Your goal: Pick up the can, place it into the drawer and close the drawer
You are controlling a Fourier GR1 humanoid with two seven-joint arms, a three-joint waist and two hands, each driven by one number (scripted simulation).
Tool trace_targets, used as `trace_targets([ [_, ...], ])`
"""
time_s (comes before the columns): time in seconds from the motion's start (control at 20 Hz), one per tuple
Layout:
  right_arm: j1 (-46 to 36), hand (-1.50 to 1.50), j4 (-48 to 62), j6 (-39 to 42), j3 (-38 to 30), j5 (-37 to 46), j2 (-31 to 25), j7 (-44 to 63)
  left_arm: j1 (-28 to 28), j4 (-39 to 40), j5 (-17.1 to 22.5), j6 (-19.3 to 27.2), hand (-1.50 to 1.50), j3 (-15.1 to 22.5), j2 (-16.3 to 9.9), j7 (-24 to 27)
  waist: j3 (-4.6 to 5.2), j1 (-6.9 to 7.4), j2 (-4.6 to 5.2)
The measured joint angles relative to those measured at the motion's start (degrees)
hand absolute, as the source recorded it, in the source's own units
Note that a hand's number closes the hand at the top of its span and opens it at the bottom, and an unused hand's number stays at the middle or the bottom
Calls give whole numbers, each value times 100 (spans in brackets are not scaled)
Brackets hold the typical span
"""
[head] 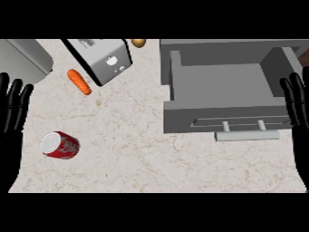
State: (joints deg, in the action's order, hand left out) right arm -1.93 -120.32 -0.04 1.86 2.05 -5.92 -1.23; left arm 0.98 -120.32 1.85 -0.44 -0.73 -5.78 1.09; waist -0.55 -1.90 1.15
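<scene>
A red can [60, 145] with a white top stands upright on the marble counter at the lower left. The grey drawer [183, 77] stands pulled open at the upper right, nothing inside it, with its bar handle [246, 135] facing me. At the left edge my left hand [2, 118] rests open, fingers up, just left of the can and apart from it. My right hand [306, 108] rests open at the right edge, beside the drawer's front right corner.
A toaster [104, 59] stands at the back centre with an orange carrot [79, 81] lying left of it. A grey appliance [16, 58] fills the back left corner. A small brown item [138, 43] lies behind the toaster.
</scene>
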Motion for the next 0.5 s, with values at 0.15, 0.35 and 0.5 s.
trace_targets([
  [0.15,-21,-150,77,11,-89,-91,1,51,-52,152,618,-666,-150,-60,-288,114,32,94,-59],
  [0.35,84,-150,194,-80,-131,-172,94,285,75,391,1614,-1927,-150,-4,-888,148,66,109,-73],
  [0.5,346,-150,332,-321,-369,-150,142,672,307,731,2090,-2664,-150,-222,-1547,-81,67,119,-75],
])
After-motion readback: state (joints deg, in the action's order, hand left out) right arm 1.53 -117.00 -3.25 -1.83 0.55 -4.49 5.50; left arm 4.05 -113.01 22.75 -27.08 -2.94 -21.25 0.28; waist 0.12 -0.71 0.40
